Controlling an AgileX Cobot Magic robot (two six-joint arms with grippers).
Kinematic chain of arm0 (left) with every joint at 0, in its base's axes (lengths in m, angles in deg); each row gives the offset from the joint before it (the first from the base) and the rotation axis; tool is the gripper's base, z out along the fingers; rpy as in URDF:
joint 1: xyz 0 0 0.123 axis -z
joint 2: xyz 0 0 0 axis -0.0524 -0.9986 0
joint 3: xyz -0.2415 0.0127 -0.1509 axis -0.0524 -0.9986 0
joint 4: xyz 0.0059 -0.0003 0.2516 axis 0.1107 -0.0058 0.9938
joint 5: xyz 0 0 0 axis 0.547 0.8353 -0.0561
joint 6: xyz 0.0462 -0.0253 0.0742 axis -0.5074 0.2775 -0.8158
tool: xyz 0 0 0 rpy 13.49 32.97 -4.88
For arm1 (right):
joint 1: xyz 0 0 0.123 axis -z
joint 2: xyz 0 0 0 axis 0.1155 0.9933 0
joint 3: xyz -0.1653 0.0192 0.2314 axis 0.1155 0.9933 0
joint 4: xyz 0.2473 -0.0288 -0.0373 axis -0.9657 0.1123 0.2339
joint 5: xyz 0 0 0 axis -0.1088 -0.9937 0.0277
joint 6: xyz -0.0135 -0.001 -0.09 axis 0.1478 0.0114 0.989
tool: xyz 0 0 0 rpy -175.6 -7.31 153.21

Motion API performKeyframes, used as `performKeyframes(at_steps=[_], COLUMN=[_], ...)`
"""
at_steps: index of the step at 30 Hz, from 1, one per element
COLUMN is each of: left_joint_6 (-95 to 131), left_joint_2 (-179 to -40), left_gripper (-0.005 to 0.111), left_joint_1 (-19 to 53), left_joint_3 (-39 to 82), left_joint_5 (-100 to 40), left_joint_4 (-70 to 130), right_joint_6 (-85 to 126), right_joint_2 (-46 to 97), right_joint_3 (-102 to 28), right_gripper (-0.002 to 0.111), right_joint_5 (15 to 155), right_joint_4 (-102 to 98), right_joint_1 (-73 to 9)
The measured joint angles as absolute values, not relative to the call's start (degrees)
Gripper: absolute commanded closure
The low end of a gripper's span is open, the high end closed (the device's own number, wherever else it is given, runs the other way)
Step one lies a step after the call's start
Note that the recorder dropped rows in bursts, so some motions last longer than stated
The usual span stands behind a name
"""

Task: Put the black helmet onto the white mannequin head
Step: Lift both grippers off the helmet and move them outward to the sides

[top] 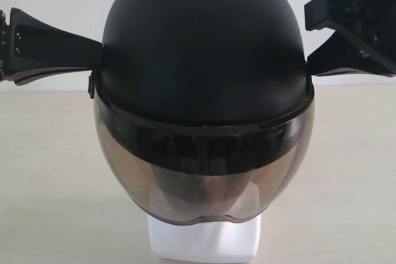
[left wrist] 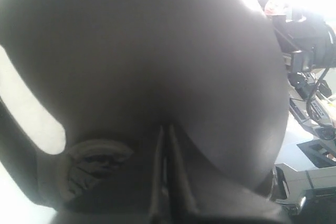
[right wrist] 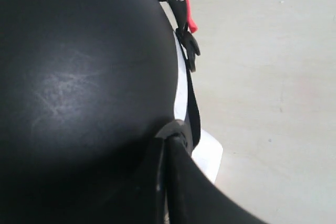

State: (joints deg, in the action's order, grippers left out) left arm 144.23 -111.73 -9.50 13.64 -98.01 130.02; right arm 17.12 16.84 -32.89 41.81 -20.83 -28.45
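The left gripper (left wrist: 167, 129) had its fingers pressed together, holding nothing, tips against the shell of the black helmet (top: 204, 47). The right gripper (right wrist: 167, 141) looked likewise closed at the rim (its wrist view showed only a thin slit between the fingers). The helmet sat level over the white mannequin head (top: 204, 242), which showed clearly only below the visor (top: 204, 177). The placing seemed done; what remained, I judged, was backing both arms away without tipping it.
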Motion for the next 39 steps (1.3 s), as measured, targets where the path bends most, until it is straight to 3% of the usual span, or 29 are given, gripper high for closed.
performKeyframes(at_steps=[15,28,39], left_joint_6=[144.2,145.1,145.1], left_joint_2=[-111.4,-101.5,-86.1], left_gripper=[0.102,0.102,0.102], left_joint_1=[-12.4,-12.6,-12.7], left_joint_3=[13.6,13.3,-0.5], left_joint_5=[-99.4,-99.4,-99.6], left_joint_4=[130.1,130.2,130.3], right_joint_6=[17.0,9.9,9.4], right_joint_2=[14.4,7.5,-8.6], right_joint_3=[-32.9,-32.9,-32.9], right_gripper=[0.109,0.109,0.109], right_joint_5=[39.2,31.8,19.5], right_joint_4=[-20.5,-9.2,-3.5], right_joint_1=[-28.5,-28.5,-28.5])
